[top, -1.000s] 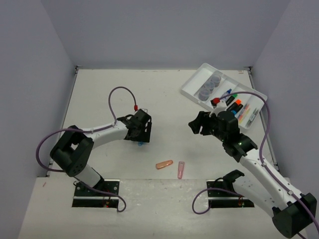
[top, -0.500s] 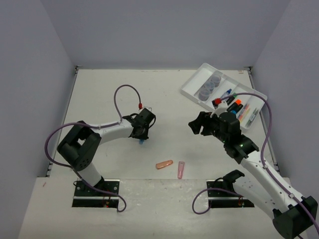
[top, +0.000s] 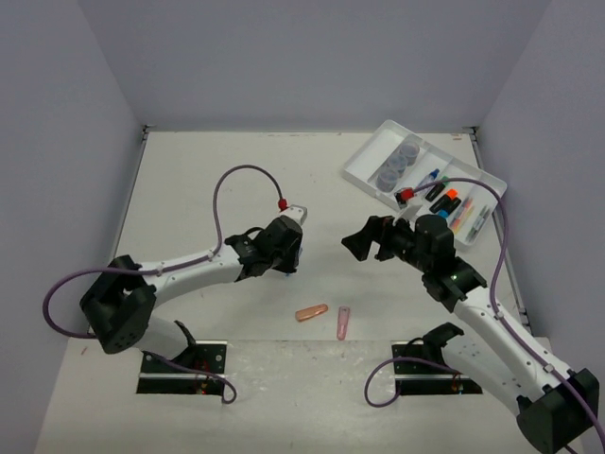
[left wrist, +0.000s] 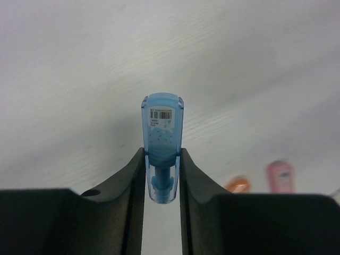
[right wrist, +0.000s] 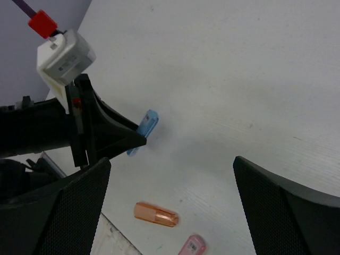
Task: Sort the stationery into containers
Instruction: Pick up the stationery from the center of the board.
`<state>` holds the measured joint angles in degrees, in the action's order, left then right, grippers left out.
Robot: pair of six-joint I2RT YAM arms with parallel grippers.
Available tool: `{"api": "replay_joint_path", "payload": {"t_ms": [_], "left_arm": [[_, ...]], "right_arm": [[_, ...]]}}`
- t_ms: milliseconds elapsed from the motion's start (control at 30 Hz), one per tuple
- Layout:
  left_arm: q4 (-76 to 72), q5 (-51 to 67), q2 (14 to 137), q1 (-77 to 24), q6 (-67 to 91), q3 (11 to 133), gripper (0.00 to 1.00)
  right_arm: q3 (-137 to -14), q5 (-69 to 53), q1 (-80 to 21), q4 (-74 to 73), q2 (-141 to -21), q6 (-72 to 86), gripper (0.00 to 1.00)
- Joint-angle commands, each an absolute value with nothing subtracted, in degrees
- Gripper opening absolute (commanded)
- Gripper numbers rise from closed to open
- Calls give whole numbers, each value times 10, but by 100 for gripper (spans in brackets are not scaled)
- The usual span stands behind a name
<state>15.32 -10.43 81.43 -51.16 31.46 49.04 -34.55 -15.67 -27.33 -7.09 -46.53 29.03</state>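
- Pink capsule (top: 342, 323): lying flat on the desk (top: 208, 180), well apart from the tray (top: 366, 148), to the tray's near-left. It is the nearest item.
- Orange capsule (top: 311, 312): flat on the desk just beside the pink one, on the side away from the tray. The two do not touch.
- Blue capsule (left wrist: 162, 119): clear blue with a barcode label. It is pinched at its lower end and sticks out past the fingertips. It sits left of the tray and farther from it than the right claw. It does not touch the desk.
- Left claw (left wrist: 162, 159): both black fingers pressed against the sides of the blue capsule, pinching it.
- Right claw (right wrist: 172, 159): fingers spread wide with nothing between them. It is above the desk between the left claw and the tray, near the tray's near-left edge.
- Pens (top: 475, 222): thin, lying in the tray's right-hand compartment.
- Highlighters (top: 442, 194): black with coloured caps, in the tray's middle compartments.
- Pots (top: 398, 163): three round grey-blue pots in a row in the tray's left compartment.
- Tray: white and divided, set at an angle at the far right corner of the desk.
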Motion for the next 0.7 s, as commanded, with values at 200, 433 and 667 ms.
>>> {"api": "replay_joint_path", "payload": {"t_ms": [200, 433, 667], "left_arm": [[-251, 92, 697, -542, 285, 368, 0], [-267, 93, 699, -547, 275, 371, 0], [-262, 95, 705, -548, 271, 385, 0]], "right_arm": [[-325, -345, -274, 66, -499, 380, 72], [-334, -365, -278, 62, -544, 388, 45], [-342, -343, -293, 54, -554, 381, 27]]}}
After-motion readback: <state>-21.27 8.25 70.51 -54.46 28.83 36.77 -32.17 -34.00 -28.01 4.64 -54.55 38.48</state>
